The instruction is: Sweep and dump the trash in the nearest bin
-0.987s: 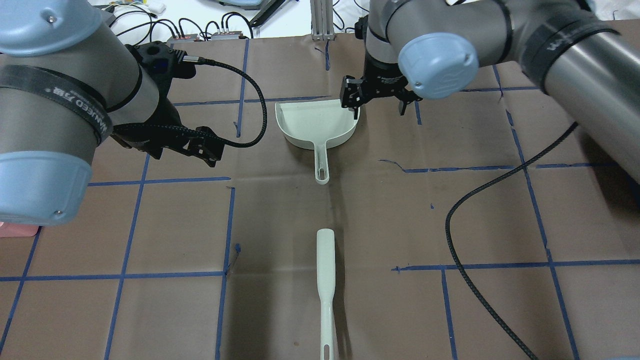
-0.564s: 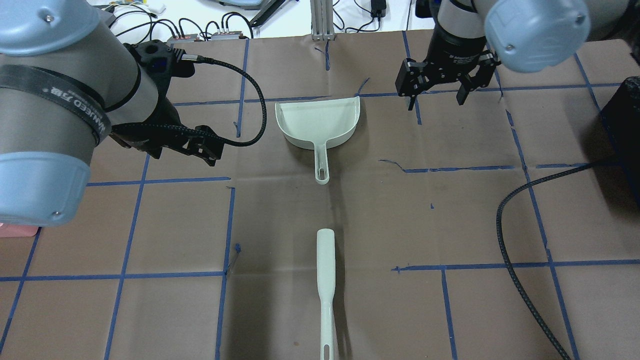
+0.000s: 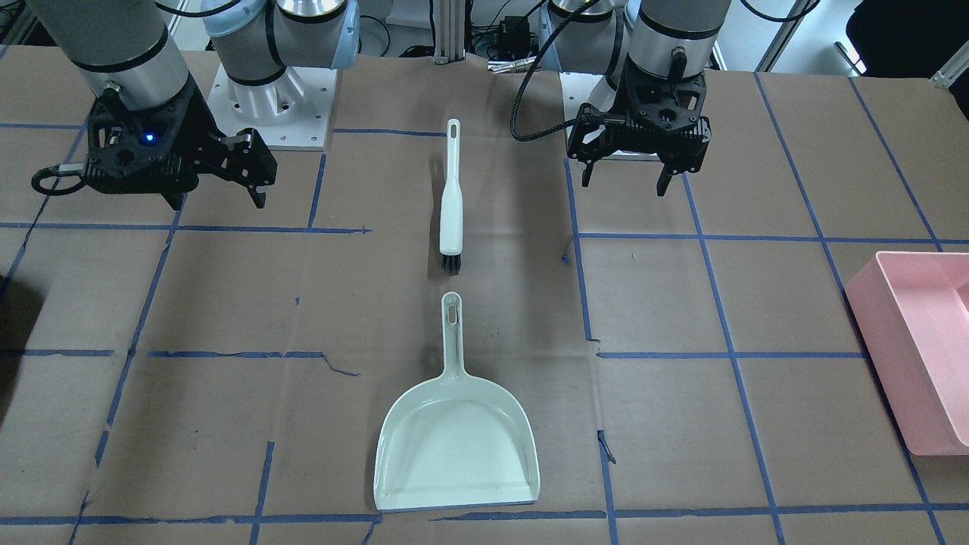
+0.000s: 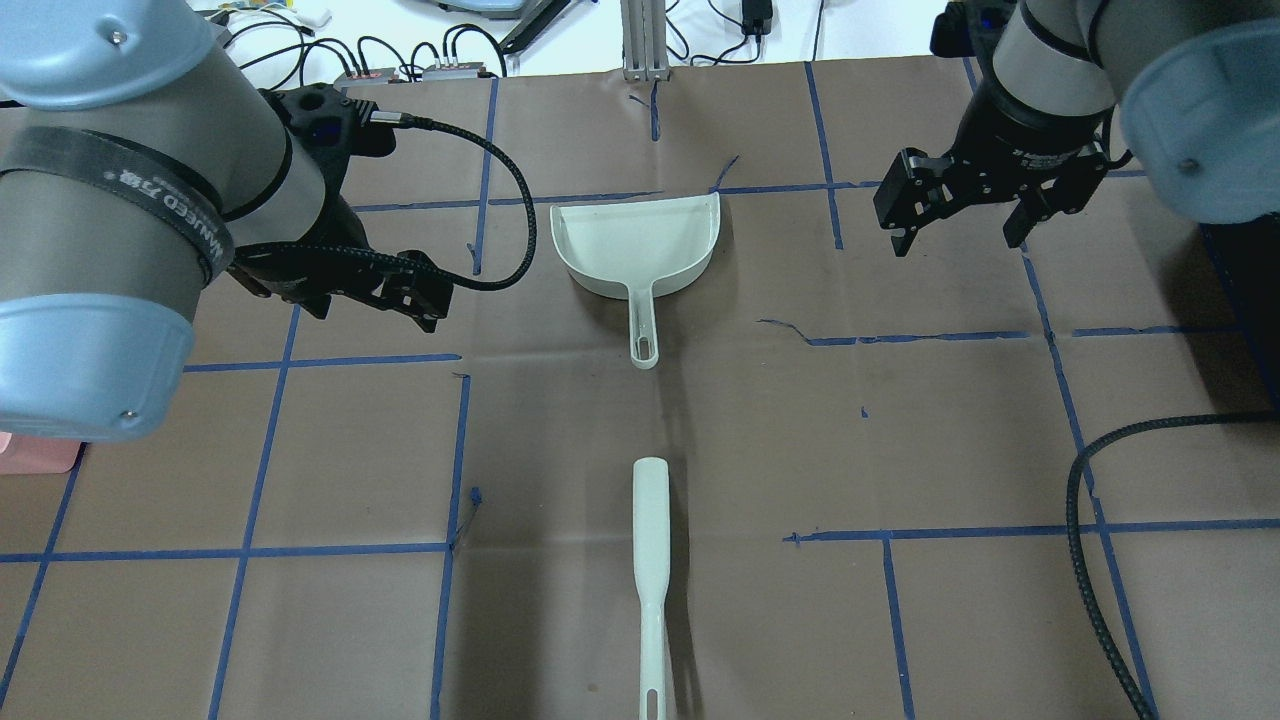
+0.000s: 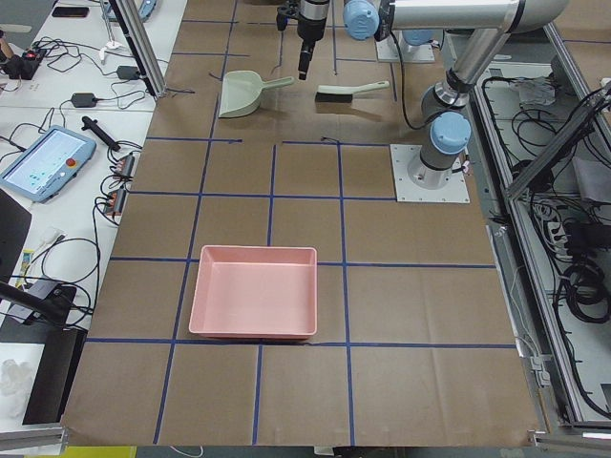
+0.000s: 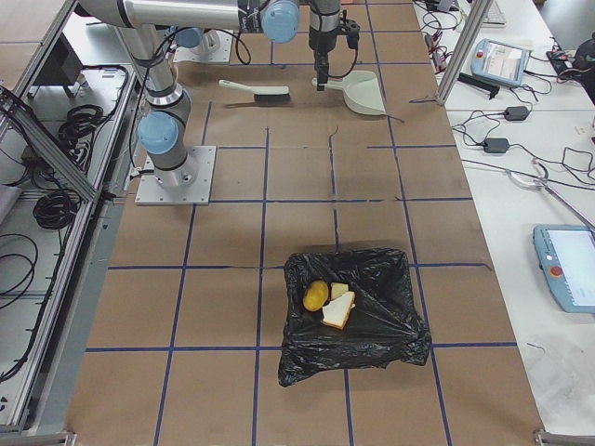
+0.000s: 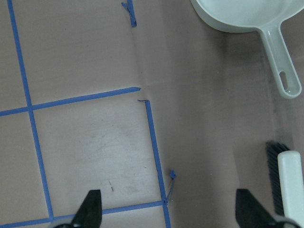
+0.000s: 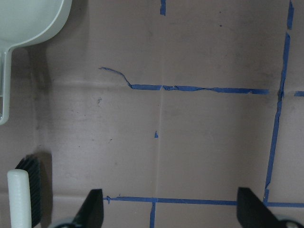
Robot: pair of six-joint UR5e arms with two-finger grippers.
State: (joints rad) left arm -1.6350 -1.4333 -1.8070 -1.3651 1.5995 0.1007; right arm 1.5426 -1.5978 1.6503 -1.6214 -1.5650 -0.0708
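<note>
The trash, a yellow potato-like piece [image 6: 315, 295] and two bread pieces [image 6: 338, 309], lies inside the black bag-lined bin [image 6: 372, 330], seen only in the exterior right view. The pale green dustpan [image 4: 635, 240] and brush [image 4: 650, 530] lie on the table's middle line, also in the front view as dustpan [image 3: 458, 446] and brush [image 3: 451, 200]. My left gripper [image 4: 372, 315] hovers open and empty left of the dustpan. My right gripper [image 4: 955, 245] hovers open and empty well right of it. Both wrist views show bare paper between the fingers [image 7: 90, 209] [image 8: 92, 209].
A pink bin [image 3: 916, 348] stands at the table's end on my left, also in the exterior left view [image 5: 253, 305]. Brown paper with blue tape lines covers the table [image 4: 900, 450]. The right arm's black cable [image 4: 1085, 540] hangs over the right side.
My right gripper has moved from over the dustpan's right corner out to the right, away from it. The left arm, dustpan and brush have stayed put.
</note>
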